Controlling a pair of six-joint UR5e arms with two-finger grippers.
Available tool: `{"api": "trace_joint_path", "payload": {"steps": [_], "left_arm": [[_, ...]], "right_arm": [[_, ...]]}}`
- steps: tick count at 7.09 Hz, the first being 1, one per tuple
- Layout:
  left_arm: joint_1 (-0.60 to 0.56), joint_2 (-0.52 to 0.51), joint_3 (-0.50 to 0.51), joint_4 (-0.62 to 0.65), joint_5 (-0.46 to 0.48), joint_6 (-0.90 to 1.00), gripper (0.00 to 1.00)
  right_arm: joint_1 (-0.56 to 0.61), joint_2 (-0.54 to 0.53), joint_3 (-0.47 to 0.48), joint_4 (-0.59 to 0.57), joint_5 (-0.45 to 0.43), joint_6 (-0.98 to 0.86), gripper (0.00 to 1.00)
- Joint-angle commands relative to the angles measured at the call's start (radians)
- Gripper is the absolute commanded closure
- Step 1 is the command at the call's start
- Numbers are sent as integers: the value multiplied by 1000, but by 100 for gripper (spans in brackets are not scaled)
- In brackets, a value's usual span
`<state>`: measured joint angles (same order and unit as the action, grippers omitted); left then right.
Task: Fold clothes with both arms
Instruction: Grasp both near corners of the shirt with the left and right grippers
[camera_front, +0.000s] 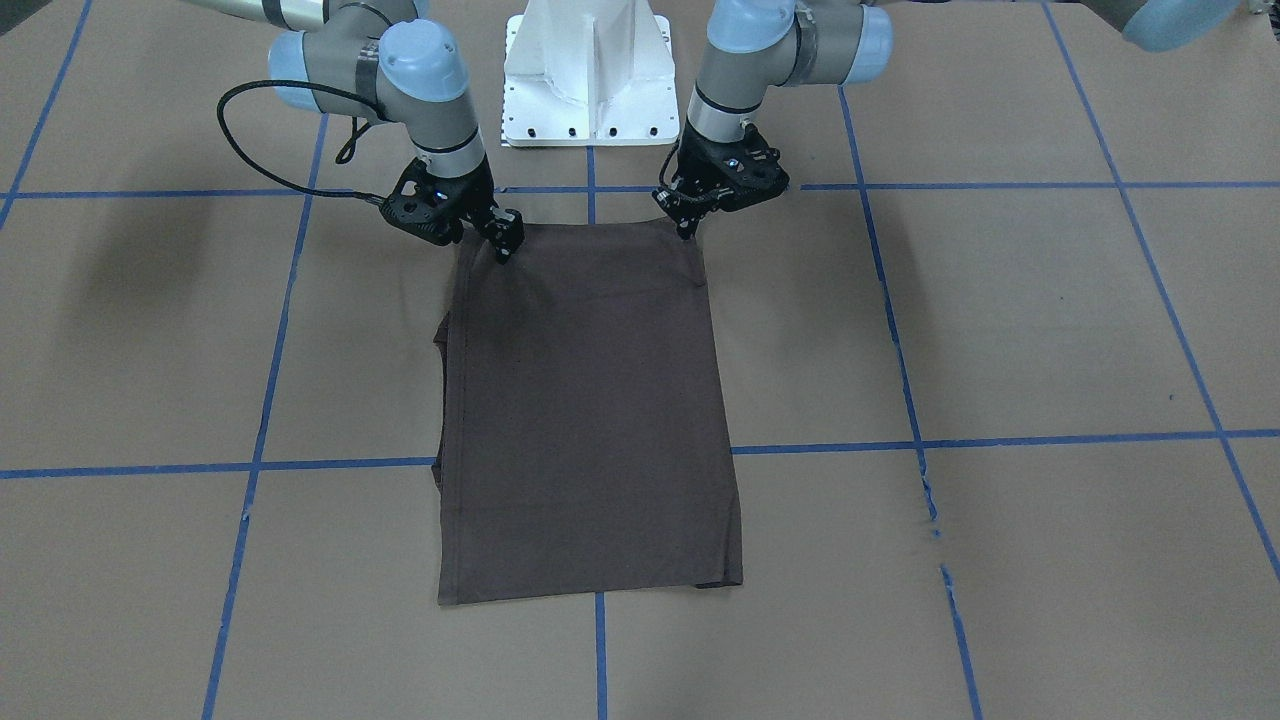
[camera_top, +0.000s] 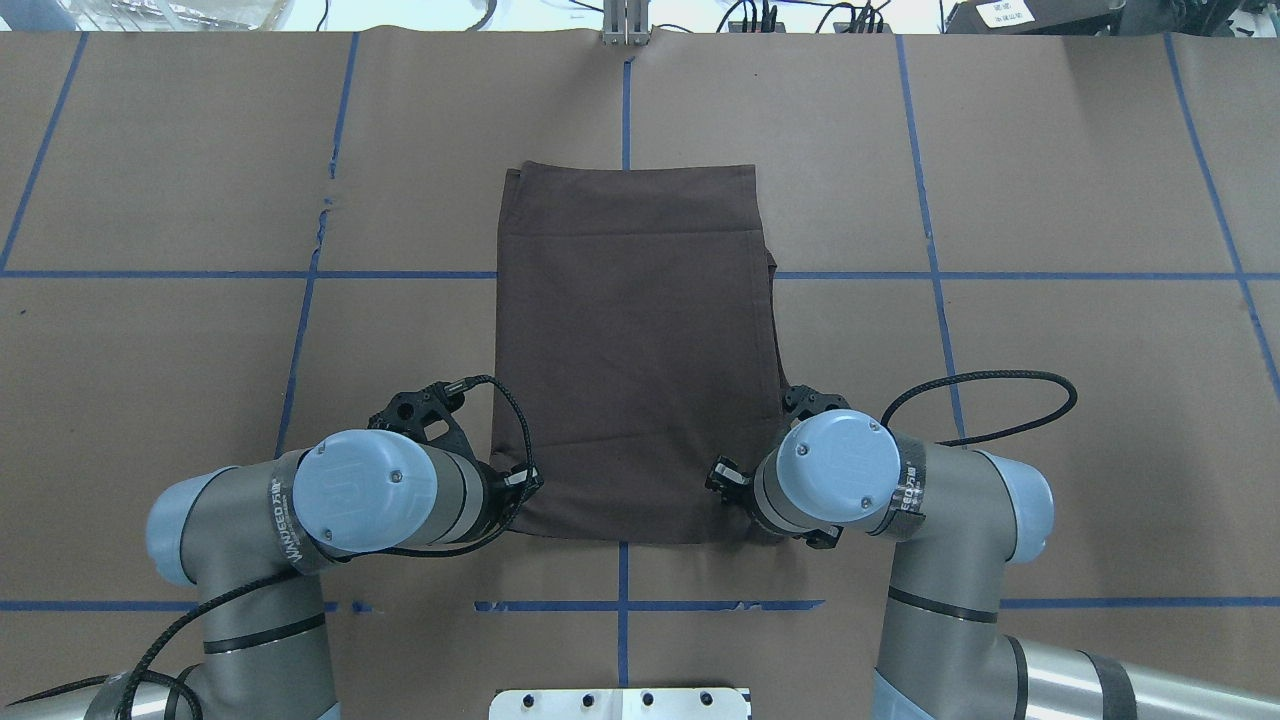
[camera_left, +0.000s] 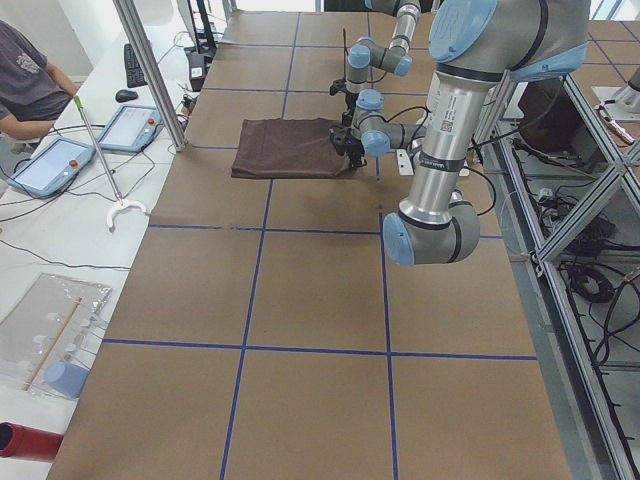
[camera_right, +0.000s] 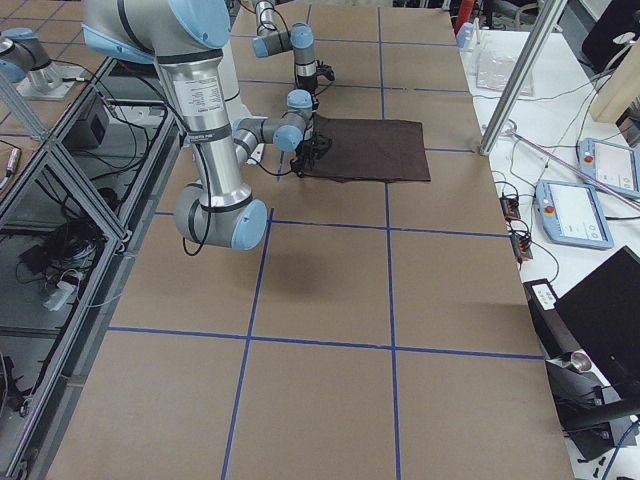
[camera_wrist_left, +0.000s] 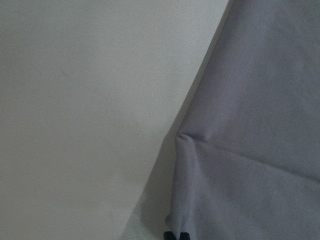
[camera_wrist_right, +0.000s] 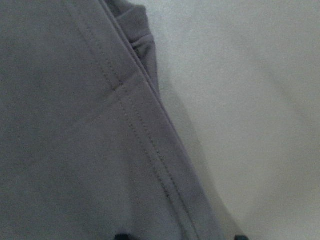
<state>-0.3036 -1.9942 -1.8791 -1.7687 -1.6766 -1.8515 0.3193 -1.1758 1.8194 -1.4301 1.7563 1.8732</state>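
A dark brown-grey T-shirt (camera_front: 590, 420) is seen folded into a tall rectangle and laid flat on the brown table (camera_front: 1000, 330), which is marked off by blue tape lines (camera_front: 1050, 440). The shirt is placed about midway along the table's robot-side edge, with one short edge just before the white base (camera_front: 590, 70) and the long sides running toward the far edge. A stitched hem is shown along one long side, and a little cloth is left sticking out beyond it. The left gripper (camera_front: 686, 228) is set on one corner nearest the base; in its wrist view the fingertips (camera_wrist_left: 172, 236) are seen pressed together on the puckered corner, so the cloth is pinched. The right gripper (camera_front: 503, 242) is lowered at the other near corner, its fingertips (camera_wrist_right: 122, 236) held wide apart with the hemmed edge between them, released. "WANJEED" can be read on a black strap (camera_top: 286, 520) around the left arm (camera_top: 350, 490); a like strap (camera_top: 905, 490) on the right arm (camera_top: 840, 465) is legible only in part
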Motion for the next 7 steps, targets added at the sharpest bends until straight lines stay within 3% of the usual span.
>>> {"api": "trace_joint_path", "payload": {"steps": [1,7], "left_arm": [[0,0,0,0,0,0,100],[0,-2,0,0,0,0,100]], "right_arm": [[1,5,3,-3,0,0,83],[17,21,6,-3,3,0,94]]}}
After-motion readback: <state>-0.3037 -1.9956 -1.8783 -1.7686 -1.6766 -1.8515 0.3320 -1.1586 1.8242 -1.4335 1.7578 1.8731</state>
